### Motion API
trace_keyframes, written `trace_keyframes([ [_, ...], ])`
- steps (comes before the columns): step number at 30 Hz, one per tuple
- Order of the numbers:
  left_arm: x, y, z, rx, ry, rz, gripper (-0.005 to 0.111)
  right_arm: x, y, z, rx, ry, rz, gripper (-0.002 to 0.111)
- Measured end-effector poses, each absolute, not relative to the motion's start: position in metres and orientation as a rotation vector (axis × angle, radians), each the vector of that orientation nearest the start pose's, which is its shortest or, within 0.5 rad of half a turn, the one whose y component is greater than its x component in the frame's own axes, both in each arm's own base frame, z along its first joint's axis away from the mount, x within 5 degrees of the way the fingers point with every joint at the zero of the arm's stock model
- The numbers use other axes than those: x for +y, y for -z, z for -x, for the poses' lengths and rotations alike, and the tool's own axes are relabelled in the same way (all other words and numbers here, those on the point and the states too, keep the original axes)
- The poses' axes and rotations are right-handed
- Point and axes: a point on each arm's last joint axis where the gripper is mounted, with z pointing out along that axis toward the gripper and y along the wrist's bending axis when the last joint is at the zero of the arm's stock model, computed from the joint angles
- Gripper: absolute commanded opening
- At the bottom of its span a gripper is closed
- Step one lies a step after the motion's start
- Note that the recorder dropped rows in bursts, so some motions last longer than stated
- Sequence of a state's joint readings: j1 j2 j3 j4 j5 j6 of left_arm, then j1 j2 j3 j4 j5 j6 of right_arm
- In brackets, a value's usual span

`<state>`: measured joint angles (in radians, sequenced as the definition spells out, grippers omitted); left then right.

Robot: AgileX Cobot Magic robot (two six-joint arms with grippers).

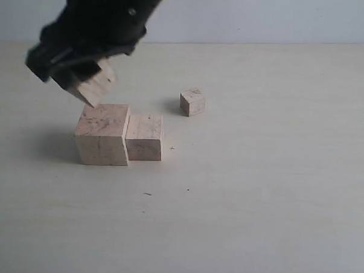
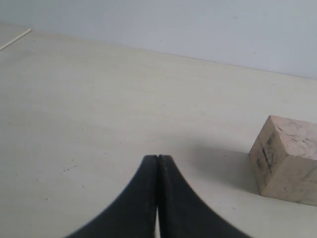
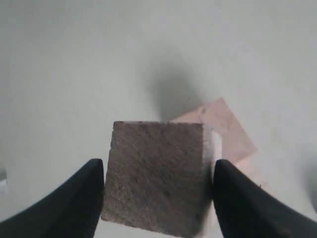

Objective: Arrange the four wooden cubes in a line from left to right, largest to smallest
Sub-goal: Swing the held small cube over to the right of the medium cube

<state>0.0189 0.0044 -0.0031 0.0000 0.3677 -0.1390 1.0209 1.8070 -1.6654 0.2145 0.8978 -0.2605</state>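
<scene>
Above the pale table (image 1: 257,206), the right pincer (image 3: 158,169) grips a wooden cube (image 1: 95,84); the left pincer (image 2: 157,158) sits clenched, empty.

wooden cubes (image 1: 102,133): pale beige, mottled grain | table (image 1: 258,200): cream | right end effector (image 3: 157,167): black

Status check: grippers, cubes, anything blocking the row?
Left gripper shut, empty. Right gripper holds third cube, tilted, aloft by largest cube. Largest and second cube touching, side by side; smallest cube apart behind. Nothing blocking right of second.
</scene>
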Motion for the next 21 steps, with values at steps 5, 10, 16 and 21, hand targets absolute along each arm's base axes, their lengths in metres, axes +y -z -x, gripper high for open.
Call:
trace_keyframes([
  [5,0.001,-0.181,-0.053,1.848,0.084,0.146,0.0,0.312,-0.301,-0.201,2.217,-0.524,1.387,0.0],
  [10,0.001,-0.181,-0.053,1.848,0.084,0.146,0.0,0.262,-0.3,-0.208,2.275,-0.502,1.209,0.0],
  [16,0.001,-0.181,-0.053,1.848,0.084,0.146,0.0,0.217,-0.276,-0.214,2.36,-0.438,1.084,0.0],
  [21,0.001,-0.181,-0.053,1.848,0.084,0.146,0.0,0.186,-0.244,-0.241,2.337,-0.372,0.995,0.0],
])
